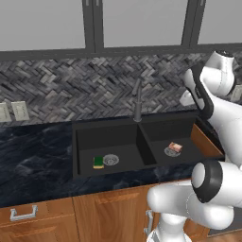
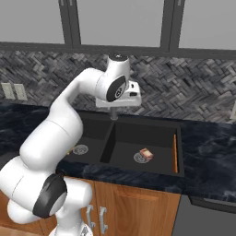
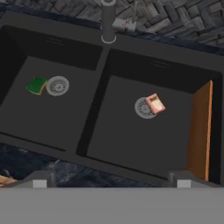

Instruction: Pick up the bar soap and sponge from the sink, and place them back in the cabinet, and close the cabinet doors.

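The matte black sink (image 1: 124,141) (image 2: 152,133) (image 3: 122,140) lies below my hand. The green and yellow sponge (image 1: 98,162) (image 3: 36,85) rests on the left basin floor beside its silver drain. In the right basin the pinkish-brown bar soap (image 1: 175,147) (image 2: 146,154) (image 3: 154,103) lies partly over the drain. My gripper (image 3: 111,180) hovers high above the sink's front edge, open, its tips far apart and holding nothing. The white hand (image 2: 120,99) sits in front of the faucet (image 1: 137,101) (image 3: 107,19). The cabinet and its cabinet doors are in view.
An orange-brown wooden board (image 1: 205,142) (image 2: 175,152) (image 3: 199,127) leans along the right basin's right wall. Grey-framed frosted-glass cabinets (image 1: 142,21) hang above the herringbone backsplash. Wall outlets (image 1: 13,111) sit at the left. Black marble counter (image 1: 33,156) flanks the sink, with wooden drawers (image 1: 38,217) below.
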Available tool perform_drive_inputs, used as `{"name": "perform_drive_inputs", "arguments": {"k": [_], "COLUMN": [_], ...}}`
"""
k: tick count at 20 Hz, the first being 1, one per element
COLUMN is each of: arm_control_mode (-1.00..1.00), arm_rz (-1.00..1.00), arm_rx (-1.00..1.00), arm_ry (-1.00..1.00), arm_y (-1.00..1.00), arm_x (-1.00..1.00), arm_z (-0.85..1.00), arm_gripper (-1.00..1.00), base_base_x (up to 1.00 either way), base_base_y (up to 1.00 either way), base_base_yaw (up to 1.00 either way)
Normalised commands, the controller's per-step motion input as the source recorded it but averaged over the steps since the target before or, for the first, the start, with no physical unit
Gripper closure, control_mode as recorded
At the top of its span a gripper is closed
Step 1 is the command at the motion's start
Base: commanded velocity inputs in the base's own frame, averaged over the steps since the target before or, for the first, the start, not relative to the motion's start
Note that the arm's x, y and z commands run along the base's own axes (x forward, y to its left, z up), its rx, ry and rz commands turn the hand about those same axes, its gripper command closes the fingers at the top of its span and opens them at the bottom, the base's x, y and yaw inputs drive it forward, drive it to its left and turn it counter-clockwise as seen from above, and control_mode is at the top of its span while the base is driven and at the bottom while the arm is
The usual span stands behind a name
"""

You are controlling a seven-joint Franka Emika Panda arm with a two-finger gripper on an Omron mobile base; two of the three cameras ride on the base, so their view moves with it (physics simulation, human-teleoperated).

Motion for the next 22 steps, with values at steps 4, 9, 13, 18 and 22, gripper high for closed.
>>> {"name": "perform_drive_inputs", "arguments": {"k": [4,9,13,18,22], "arm_control_mode": [-1.00,-1.00,-1.00,-1.00,-1.00], "arm_rz": [0.03,0.06,0.13,0.11,0.05], "arm_rx": [-0.12,-0.07,0.00,0.00,-0.02], "arm_ry": [-0.01,0.00,0.00,0.00,0.00], "arm_y": [-0.08,-0.08,-0.05,-0.14,-0.29], "arm_x": [0.10,0.23,0.38,0.36,0.21], "arm_z": [-0.33,-0.33,-0.43,-0.38,-0.27], "arm_gripper": [-1.00,-1.00,-1.00,-1.00,-1.00], "base_base_x": [0.00,0.00,0.00,0.00,0.00], "base_base_y": [0.00,0.00,0.00,0.00,0.00], "base_base_yaw": [0.00,0.00,0.00,0.00,0.00]}}
